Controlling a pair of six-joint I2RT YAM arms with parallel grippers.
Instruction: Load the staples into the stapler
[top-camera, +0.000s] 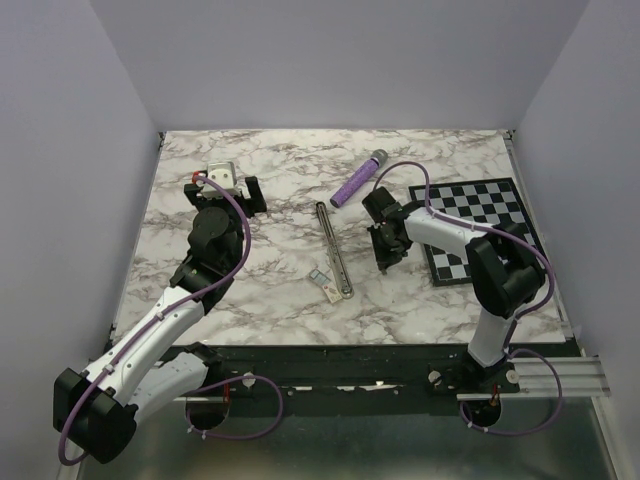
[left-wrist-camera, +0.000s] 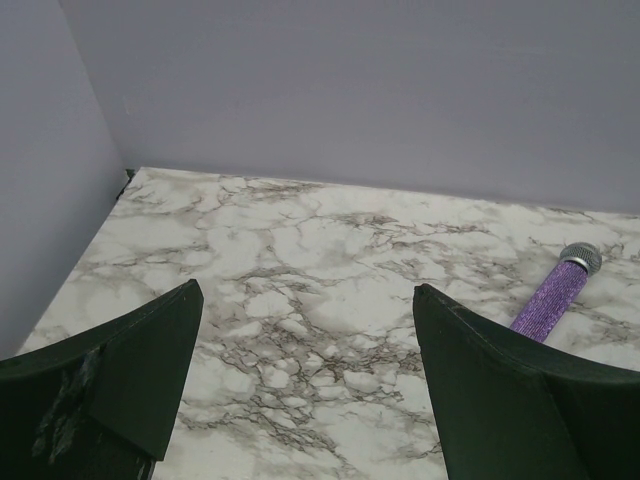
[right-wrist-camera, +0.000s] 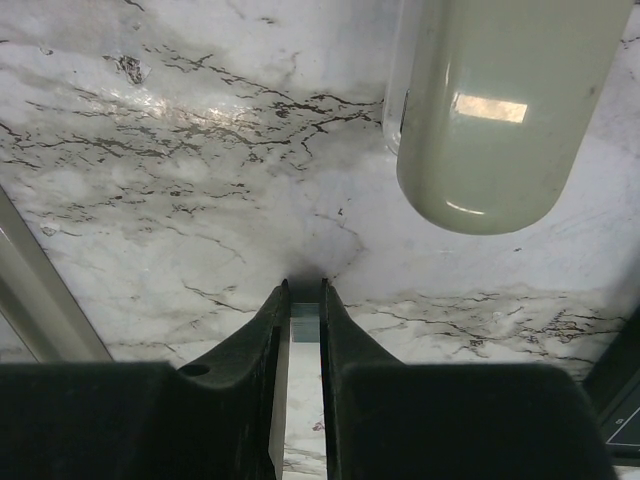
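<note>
The stapler (top-camera: 334, 250) lies opened out as a long thin strip at the table's middle. Its beige edge shows at the left of the right wrist view (right-wrist-camera: 40, 290). A tiny cream-white staples box (top-camera: 324, 280) lies against its near end. My right gripper (top-camera: 384, 262) points down at the table just right of the stapler. Its jaws (right-wrist-camera: 303, 292) are almost closed on a tiny grey staples block (right-wrist-camera: 305, 322) at the marble. My left gripper (top-camera: 250, 195) is at the far left, open and empty (left-wrist-camera: 305, 290), facing the back wall.
A purple microphone with a grey tip (top-camera: 358, 178) lies behind the stapler and shows in the left wrist view (left-wrist-camera: 555, 290). A chessboard (top-camera: 480, 230) lies at the right. A pale rounded glossy body (right-wrist-camera: 490, 110) hangs close to the right wrist camera; I cannot tell what it is.
</note>
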